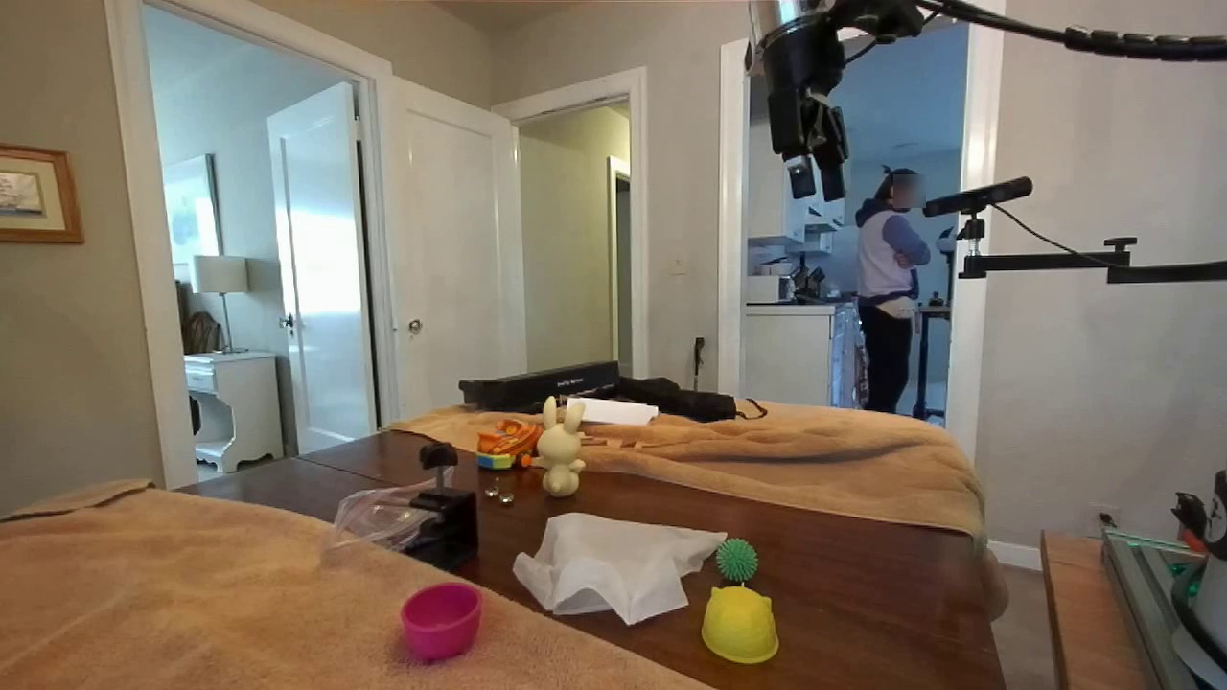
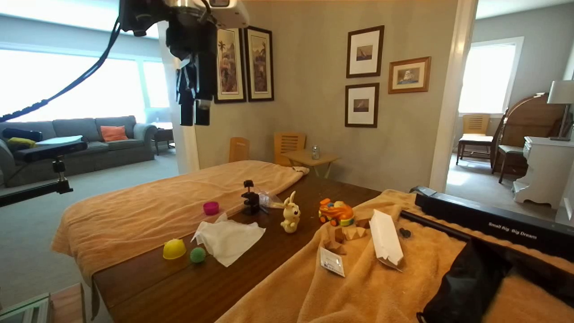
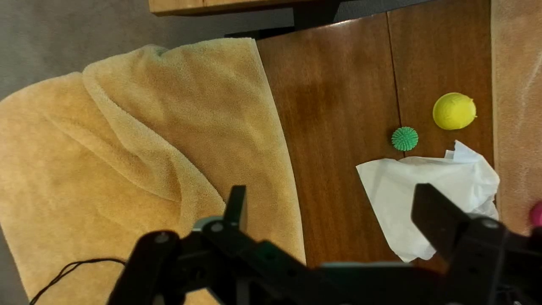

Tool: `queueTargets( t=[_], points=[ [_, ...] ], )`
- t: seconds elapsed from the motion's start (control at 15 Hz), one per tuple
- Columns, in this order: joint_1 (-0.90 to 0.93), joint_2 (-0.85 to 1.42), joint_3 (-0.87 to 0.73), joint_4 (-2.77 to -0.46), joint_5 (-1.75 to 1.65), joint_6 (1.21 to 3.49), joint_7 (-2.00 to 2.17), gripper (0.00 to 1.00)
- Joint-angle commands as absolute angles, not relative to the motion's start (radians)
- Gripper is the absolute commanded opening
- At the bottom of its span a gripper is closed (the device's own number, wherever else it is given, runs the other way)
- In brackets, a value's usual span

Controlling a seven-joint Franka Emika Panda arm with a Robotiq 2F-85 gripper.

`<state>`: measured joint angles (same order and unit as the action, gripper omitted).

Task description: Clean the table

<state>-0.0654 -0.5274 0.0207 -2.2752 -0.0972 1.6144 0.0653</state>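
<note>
While the gripper [image 3: 330, 190] stands at the wrist view's lower edge with fingers spread wide, the dark brown table [image 3: 334, 106] occupies that frame right of centre. On it: white cloth [image 3: 394, 190] at lower right, green spiky ball [image 3: 405, 139] just above, yellow dome [image 3: 454, 111] nearby at upper right.

In the wrist view, passage is available along the bare strip of table [image 3: 334, 106], upper centre to lower centre, between the towel [image 3: 161, 140] at left and the white cloth [image 3: 394, 199] and green ball [image 3: 405, 139] at right. Obstructions noted left of centre in an exterior view: black clamp [image 1: 458, 529] and, beyond it, upright rabbit figure [image 1: 561, 455] and toy vehicle [image 1: 506, 441].
</note>
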Motion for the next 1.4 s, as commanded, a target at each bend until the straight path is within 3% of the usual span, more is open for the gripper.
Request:
queueTargets(
  t=[0.0,0.53,0.87,1.33],
  points=[
    [-0.035,-0.534,-0.003,-2.277,-0.088,1.635,0.008,1.00],
    [0.007,-0.368,-0.092,-2.337,0.004,1.948,-0.229,1.00],
    [0.039,-0.298,-0.096,-2.343,0.184,1.955,-0.305,1.00],
    [0.046,-0.285,-0.059,-2.376,0.158,1.954,-0.323,1.00]
  ],
)
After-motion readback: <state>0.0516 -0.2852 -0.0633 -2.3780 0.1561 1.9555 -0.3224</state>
